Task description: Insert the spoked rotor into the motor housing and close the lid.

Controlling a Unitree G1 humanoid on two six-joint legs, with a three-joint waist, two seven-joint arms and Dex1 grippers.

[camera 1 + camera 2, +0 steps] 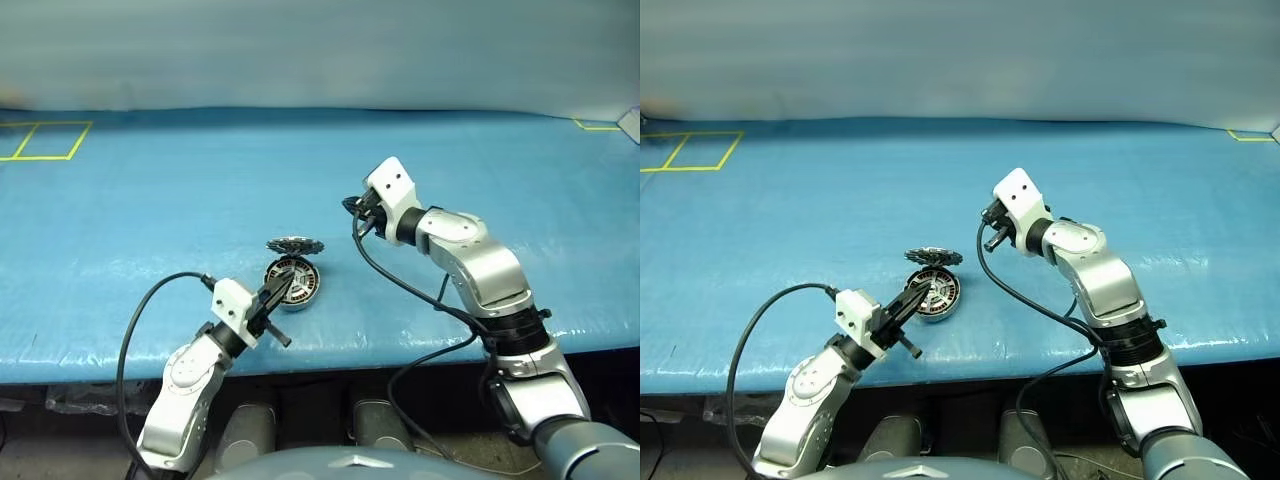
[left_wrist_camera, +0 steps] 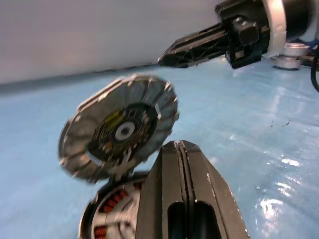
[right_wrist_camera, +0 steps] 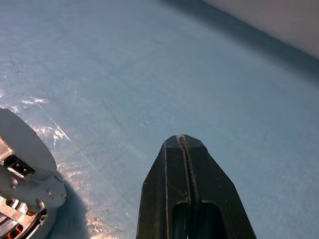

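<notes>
Bench (image 1: 150, 200) covered w/ glossy blue plastic sheet, slightly wrinkled, glare patches in wrist views. Yellow tape squares (image 1: 40, 140) at far left corner, another yellow tape mark (image 1: 598, 126) at far right. Pale blue-grey wall (image 1: 320, 50) right behind bench's far edge. Dark floor below front edge.

Motor housing (image 1: 292, 282) near front edge, about centre, tilted so open face w/ copper-brown windings points toward camera. Seen in left wrist view as round grey body w/ reddish coils (image 2: 107, 209). Spoked rotor not made out apart from housing's inside; cannot tell if seated.

Lid (image 1: 295, 245) just behind housing, touching its far rim. Head views show it near edge-on; left wrist view shows notched silvery disc (image 2: 119, 129) standing tilted, dark centre w/ pale hub facing the lens, leaning on housing's top edge. Not closed over housing.

Left hand (image 1: 281, 289) fingers pressed together, pinching nothing, tips in front of housing's face; contact cannot be told. Black cable (image 1: 150, 300) looping from left wrist.

Right hand (image 1: 990, 215) hovering above bench, behind and to right of lid, well apart from it, fingers pressed together (image 3: 183, 144), empty. Also in left wrist view as black closed fingers (image 2: 194, 47) above lid. White camera block (image 1: 390, 185) on wrist, black cable (image 1: 400, 285) hanging along right arm.
</notes>
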